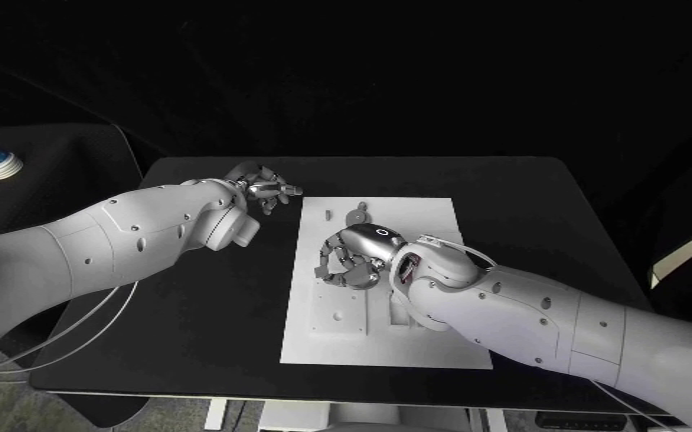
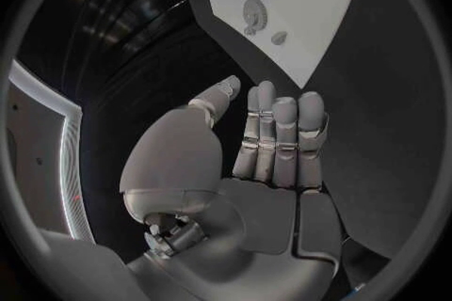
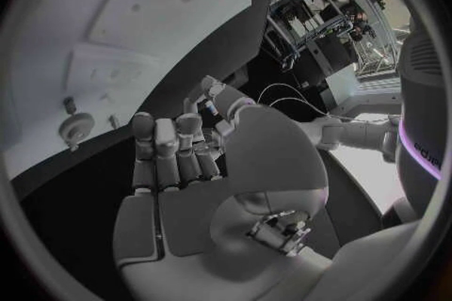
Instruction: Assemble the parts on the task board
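Your right hand (image 1: 351, 255) hangs over the left-middle of the white board (image 1: 418, 214), reached in from the lower right with the wrist bent so the palm faces down and leftward. In the right wrist view its fingers (image 3: 168, 149) stand side by side, bent slightly at the tips, with the thumb to one side; nothing lies in the palm, but the hand holds a small block between thumb and fingertips. From above, though, the fingers curl down toward the board, but the tips are clear of it.

Your left hand (image 1: 264, 190) sits off the board, over the black table (image 1: 534, 202) just beside the board's far left corner. In the left wrist view its fingers (image 2: 281, 137) are straight and close together, thumb out to one side, palm bare: it is apart and empty.

The board lies flat in the middle of the table, its long side running away from you. Your right hand and forearm cover much of its centre and near right part. The small parts are hard to make out: a round knob (image 3: 75, 125) and a few small pegs stand on the board near your right hand's fingertips, and a small upright piece (image 1: 361, 211) stands near the far edge, just beyond that hand. Their colour cannot be told.
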You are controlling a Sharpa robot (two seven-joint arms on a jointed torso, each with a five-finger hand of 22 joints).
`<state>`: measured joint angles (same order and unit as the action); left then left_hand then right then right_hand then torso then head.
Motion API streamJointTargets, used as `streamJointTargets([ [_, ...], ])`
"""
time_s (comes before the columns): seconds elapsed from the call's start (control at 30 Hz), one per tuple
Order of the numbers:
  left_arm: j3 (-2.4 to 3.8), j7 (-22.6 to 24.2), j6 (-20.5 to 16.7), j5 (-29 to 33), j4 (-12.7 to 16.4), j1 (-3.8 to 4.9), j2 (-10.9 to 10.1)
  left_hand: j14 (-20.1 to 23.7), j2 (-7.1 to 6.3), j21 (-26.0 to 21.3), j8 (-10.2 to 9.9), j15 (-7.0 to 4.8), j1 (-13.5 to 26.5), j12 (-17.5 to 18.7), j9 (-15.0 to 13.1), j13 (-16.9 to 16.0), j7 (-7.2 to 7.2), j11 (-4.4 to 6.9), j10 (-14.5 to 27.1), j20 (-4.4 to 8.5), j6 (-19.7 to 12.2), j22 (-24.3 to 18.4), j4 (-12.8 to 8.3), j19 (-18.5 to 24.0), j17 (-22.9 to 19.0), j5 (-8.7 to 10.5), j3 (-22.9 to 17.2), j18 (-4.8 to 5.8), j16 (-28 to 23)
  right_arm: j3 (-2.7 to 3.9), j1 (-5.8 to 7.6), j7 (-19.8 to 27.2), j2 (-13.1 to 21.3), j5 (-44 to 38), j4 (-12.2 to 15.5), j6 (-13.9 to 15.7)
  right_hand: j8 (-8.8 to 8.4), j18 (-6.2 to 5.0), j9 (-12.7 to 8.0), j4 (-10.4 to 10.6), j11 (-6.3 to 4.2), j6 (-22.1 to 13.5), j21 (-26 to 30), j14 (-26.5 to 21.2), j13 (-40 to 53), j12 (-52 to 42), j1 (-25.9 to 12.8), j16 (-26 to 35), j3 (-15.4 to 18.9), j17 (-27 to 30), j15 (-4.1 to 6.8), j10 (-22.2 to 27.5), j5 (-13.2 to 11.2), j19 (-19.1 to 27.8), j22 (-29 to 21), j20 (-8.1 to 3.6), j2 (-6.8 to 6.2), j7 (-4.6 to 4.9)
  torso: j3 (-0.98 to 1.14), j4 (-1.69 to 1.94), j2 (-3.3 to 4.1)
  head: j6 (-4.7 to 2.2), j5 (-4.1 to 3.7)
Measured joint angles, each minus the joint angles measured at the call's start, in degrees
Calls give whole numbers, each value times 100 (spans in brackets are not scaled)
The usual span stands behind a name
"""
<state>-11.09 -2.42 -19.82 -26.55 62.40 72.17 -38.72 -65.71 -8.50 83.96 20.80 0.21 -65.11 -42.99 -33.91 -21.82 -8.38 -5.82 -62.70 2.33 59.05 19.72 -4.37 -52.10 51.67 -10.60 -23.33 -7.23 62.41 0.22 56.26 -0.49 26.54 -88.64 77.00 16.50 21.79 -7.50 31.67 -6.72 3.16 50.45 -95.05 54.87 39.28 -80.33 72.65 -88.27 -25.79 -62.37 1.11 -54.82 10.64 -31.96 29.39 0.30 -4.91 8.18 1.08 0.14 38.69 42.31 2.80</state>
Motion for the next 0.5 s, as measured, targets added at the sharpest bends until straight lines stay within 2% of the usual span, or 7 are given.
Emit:
streamJointTargets([
  [0.1, -1, -58, 129, 194, -14, 0, -11, 0, 7, 0, 0, 0, 125, 0, -6, 9, 0, -7, -8, 1, 0, -3, 33, -1, 0, 0, 103, 0, -9, 44, 2, -15, 139, 28, 52, 14, 0, 0, 2, 0, -19, 2, 0, 0, -1, 0, 0, 0, 0, 0, 0, -19, 0, 0, 0, 0, 0, 2, 7, 3, 0, -31, -19],
  [0.27, -19, -389, 545, 370, -141, 0, 3, -32, 19, -65, -35, -31, 596, 42, -6, 42, 15, 20, -39, 30, -15, -11, 189, -73, 0, 0, 454, 2, -33, 133, 85, -42, 343, 66, 88, 30, 0, 0, 3, 0, -18, 2, 0, 19, -5, 0, 0, 0, 0, 0, 16, -19, 0, -20, 0, 21, 0, 3, 14, 6, -2, -82, -52],
  [0.37, -21, -613, 859, 435, -138, -1, 4, -52, 52, -117, -58, -52, 970, 67, -6, 56, 15, 22, -78, 36, -15, -21, 452, -80, 0, 0, 613, 4, -74, 176, 147, -56, 421, 82, 85, 52, 0, 0, 11, 0, -10, 7, 0, 31, -5, 0, -24, 0, 0, 0, 12, -28, 0, -20, 0, 21, -24, 6, 15, 3, -3, -115, -75],
  [0.5, -24, -785, 1213, 574, -37, -2, 8, -53, 74, -123, -66, -53, 1047, 67, -6, 58, 15, 23, -79, 52, -15, -21, 533, -97, 0, 0, 662, 9, -77, 224, 180, -69, 507, 99, 65, 74, 0, 0, 11, 0, -9, 16, 0, 32, -5, 0, -24, 1, 0, 0, 12, -28, 0, -20, 0, 21, -24, 12, 15, 3, -3, -155, -102],
])
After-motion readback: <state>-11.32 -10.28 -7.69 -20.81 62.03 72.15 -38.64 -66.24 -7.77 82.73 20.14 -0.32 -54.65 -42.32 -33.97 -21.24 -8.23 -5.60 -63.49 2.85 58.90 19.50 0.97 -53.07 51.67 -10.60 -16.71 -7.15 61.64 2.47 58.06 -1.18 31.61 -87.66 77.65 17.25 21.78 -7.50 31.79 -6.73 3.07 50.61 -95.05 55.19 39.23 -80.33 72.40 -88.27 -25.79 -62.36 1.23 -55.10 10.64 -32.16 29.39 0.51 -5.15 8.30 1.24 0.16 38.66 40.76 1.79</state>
